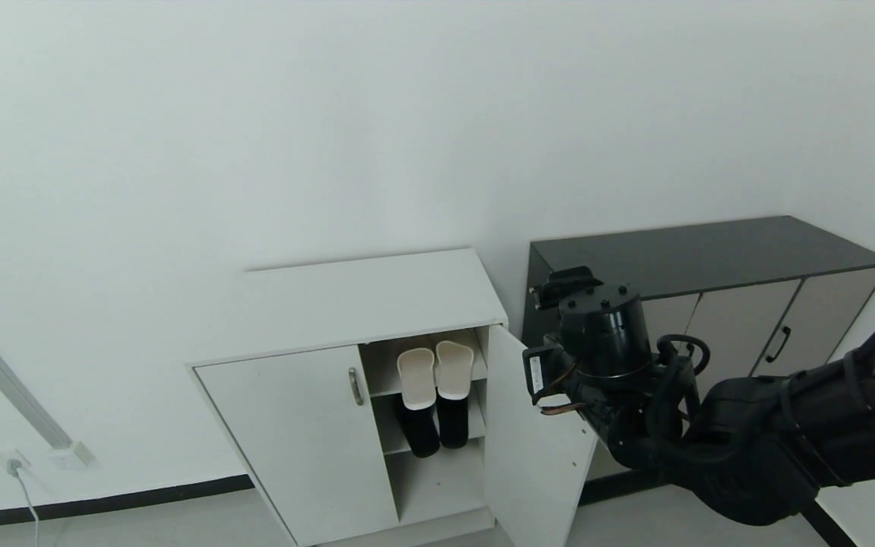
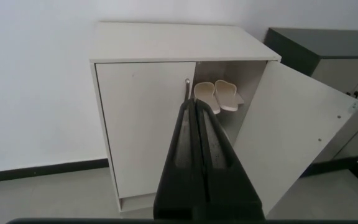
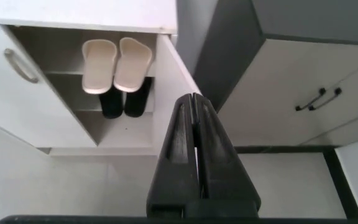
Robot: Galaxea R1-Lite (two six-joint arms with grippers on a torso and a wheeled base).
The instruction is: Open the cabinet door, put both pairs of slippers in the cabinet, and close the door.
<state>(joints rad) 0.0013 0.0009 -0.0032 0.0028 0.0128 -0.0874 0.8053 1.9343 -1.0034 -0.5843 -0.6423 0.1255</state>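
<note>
Head view: smooth white cabinet (image 1: 361, 296) w/ rounded cream slippers (image 1: 435, 372), black slippers (image 1: 434, 429) inside.

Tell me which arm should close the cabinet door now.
Likely right. The white slippers and black slippers are inside, and the right end effector hangs just outside the open door; the left end effector faces the closed door.
</note>
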